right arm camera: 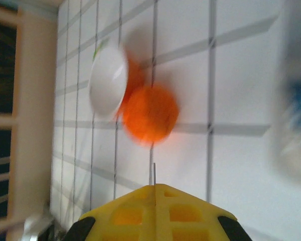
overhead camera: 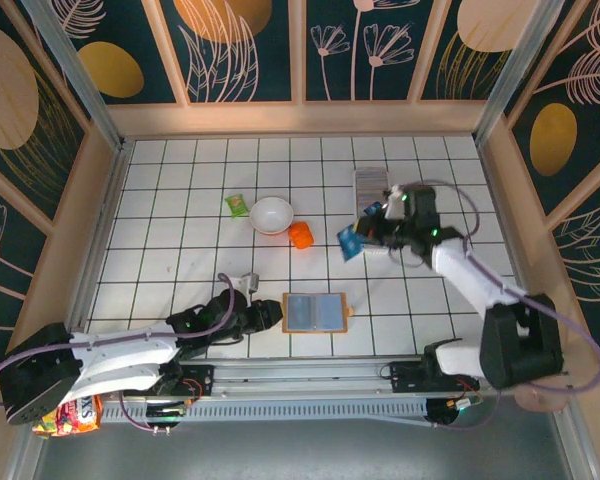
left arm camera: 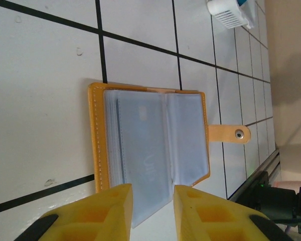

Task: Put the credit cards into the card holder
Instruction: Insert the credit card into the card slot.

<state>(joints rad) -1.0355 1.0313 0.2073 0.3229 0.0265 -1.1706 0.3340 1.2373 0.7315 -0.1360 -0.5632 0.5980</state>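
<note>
Nearest the arm bases, the left pincer [overhead camera: 267, 315] is seen low over the tabletop [overhead camera: 170, 240], its yellow fingers parted and nothing gripped between them; just beyond its tips the open tan-orange wallet [left arm camera: 140, 145] lies flat with its clear sleeves upward; whether a card sits in those sleeves cannot be made out.

Further out on the right, the right pincer [overhead camera: 368, 230] is clenched on a blue credit card [overhead camera: 348, 243], which is held clear of the tabletop; in the right wrist view the card is reduced to a thin line between the pressed fingers. To its left an orange object [overhead camera: 300, 235] lies just beside the white bowl [overhead camera: 272, 214].

Farthest back, the ribbed tray [overhead camera: 370, 184] lies just behind the right pincer.

The step in hand is judged to be the carrying of the card to the holder; for the next move the card would have to be lined up with one of the open wallet's clear sleeves and slid in squarely, since a tilt could jam it.

The tray's slots are too small to be counted from above; the right wrist view is smeared by blur; a trace of blue at the tray's end is seen in the left wrist view, but what it is cannot be told.
</note>
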